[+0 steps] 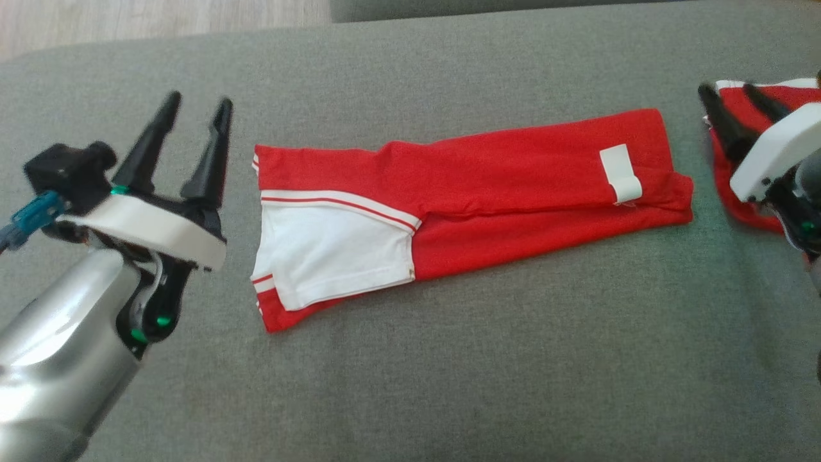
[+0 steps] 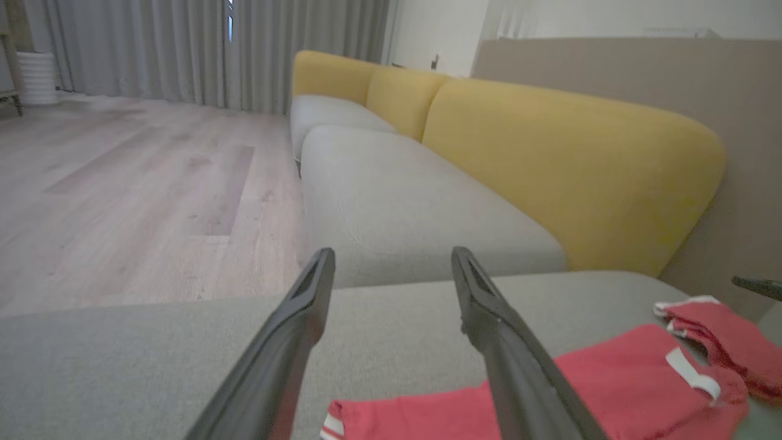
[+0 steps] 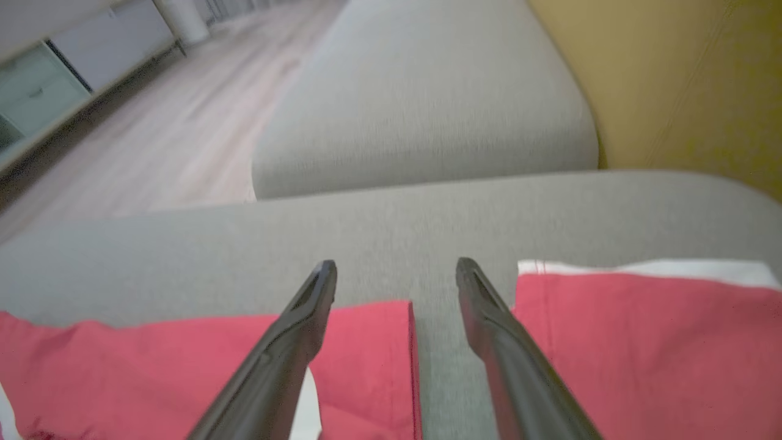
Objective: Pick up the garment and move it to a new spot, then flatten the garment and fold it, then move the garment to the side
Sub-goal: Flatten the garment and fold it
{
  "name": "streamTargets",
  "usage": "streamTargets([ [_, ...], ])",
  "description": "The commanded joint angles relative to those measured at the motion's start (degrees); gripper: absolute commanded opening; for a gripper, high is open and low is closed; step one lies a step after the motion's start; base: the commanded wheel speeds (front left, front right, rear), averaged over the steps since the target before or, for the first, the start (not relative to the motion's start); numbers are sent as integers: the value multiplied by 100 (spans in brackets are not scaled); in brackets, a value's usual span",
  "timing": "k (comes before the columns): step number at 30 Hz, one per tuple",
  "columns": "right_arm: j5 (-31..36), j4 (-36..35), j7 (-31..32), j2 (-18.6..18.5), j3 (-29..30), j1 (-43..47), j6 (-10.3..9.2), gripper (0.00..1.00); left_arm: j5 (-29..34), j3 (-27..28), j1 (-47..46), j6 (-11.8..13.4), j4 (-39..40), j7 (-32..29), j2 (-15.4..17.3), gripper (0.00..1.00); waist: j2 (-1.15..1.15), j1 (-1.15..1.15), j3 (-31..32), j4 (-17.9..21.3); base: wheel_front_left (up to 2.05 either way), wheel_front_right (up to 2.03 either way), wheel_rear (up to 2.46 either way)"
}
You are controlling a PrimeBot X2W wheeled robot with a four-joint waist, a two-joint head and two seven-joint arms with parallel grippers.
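The garment (image 1: 513,173) is red with a white panel and stripes. It lies flat in a long folded strip across the grey cushion (image 1: 410,385). My left gripper (image 1: 197,101) hovers open just off its left end, holding nothing. In the left wrist view the open fingers (image 2: 394,253) frame bare cushion, with the garment (image 2: 617,379) at the lower right. My right gripper (image 1: 728,91) stands open beyond the garment's right end, over a second red piece (image 1: 779,96). The right wrist view shows the open gripper (image 3: 397,264) above the gap between the garment (image 3: 153,354) and that piece (image 3: 641,342).
The second red-and-white piece (image 2: 721,342) lies at the cushion's right edge. Beyond the cushion stand more grey seats (image 2: 403,201) with yellow backrests (image 2: 568,159). Wooden floor (image 2: 122,183) lies past the cushion's far edge. Bare cushion runs along the near side.
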State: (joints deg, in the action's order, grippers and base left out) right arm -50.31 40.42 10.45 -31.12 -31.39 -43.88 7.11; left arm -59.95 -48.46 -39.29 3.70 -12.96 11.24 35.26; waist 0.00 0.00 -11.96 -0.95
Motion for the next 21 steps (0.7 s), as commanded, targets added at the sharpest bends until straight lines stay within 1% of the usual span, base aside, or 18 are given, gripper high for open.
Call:
streamTargets([
  [1, 77, -223, -275, -4, 72, 19, 37, 100, 23, 423, -34, 102, 66, 177, 114, 100, 0, 0, 61, -1, 0, 0, 0],
  [5, 272, -483, -1156, 272, 311, 89, 37, 100, 310, 966, 239, 412, 120, 364, -149, 100, 0, 0, 188, 18, 0, 0, 0],
  [7, 372, -597, -1578, 472, 490, 163, 37, 100, 573, 1500, 469, 516, 300, 371, -404, 100, 0, 0, 236, 22, 0, 0, 0],
  [9, 541, -703, -1950, 696, 634, 279, 37, 100, 962, 1951, 790, 560, 457, 372, -662, 100, 0, 0, 289, 32, 0, 0, 0],
  [12, 865, -792, -2307, 1070, 885, 535, 37, 100, 1540, 2425, 1317, 492, 608, 373, -1080, 100, 0, 0, 369, 45, 0, 0, 0],
  [16, 1361, -848, -2485, 1652, 1287, 1024, 37, 100, 2147, 2902, 1936, 339, 596, 374, -1649, 100, 0, 0, 433, 56, 0, 0, 0],
  [19, 1787, -757, -2516, 1974, 1501, 1409, 37, 100, 2457, 3139, 2322, 133, 496, 374, -2058, 100, 0, 0, 465, 43, 0, 0, 0],
  [21, 2068, -690, -2524, 2102, 1609, 1575, 37, 100, 2706, 3253, 2468, -18, 417, 375, -2233, 100, 0, 0, 476, 28, 0, 0, 0],
])
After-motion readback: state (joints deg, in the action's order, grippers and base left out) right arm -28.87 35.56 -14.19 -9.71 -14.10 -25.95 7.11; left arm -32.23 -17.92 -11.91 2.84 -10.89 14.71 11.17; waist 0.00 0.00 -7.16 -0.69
